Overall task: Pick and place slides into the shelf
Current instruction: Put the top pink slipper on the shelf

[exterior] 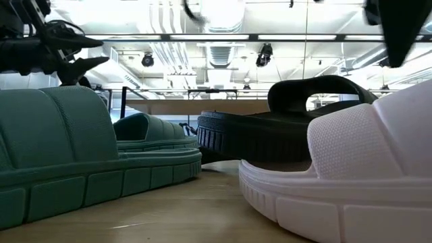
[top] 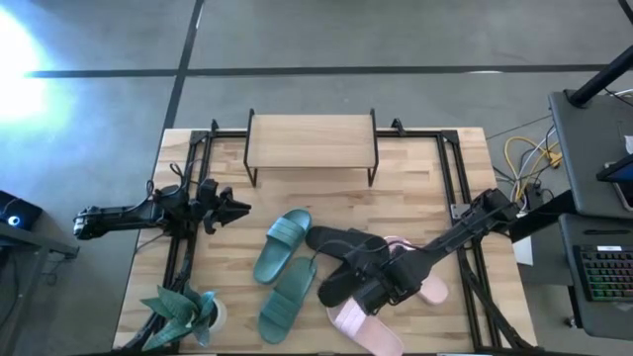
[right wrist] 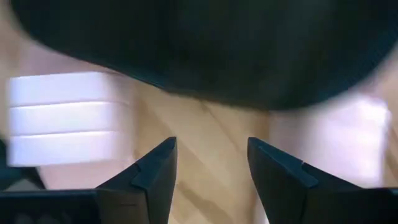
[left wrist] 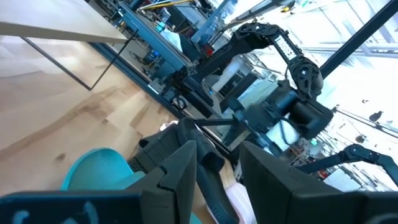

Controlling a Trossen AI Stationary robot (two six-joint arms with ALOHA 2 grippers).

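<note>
The shelf (top: 312, 141) stands at the table's far middle, its plank top bare. Two teal-green slides (top: 282, 245) (top: 287, 300) lie left of centre. Two black slides (top: 336, 240) (top: 339, 287) and two light pink slides (top: 361, 328) (top: 427, 285) lie in a cluster right of them. My right gripper (top: 368, 287) is open and hovers low over this cluster. In its wrist view the right gripper (right wrist: 211, 165) points at a black slide (right wrist: 205, 56), with pink slides (right wrist: 68, 118) on both sides. My left gripper (top: 232, 210) is open and waits above the table's left side.
A teal-green potted plant (top: 183, 311) stands at the table's near left corner. Black metal rails (top: 450, 168) run along the table's sides. Bare wood (top: 406, 188) lies between the shelf and the slides. A desk with a keyboard (top: 603, 272) stands off the right edge.
</note>
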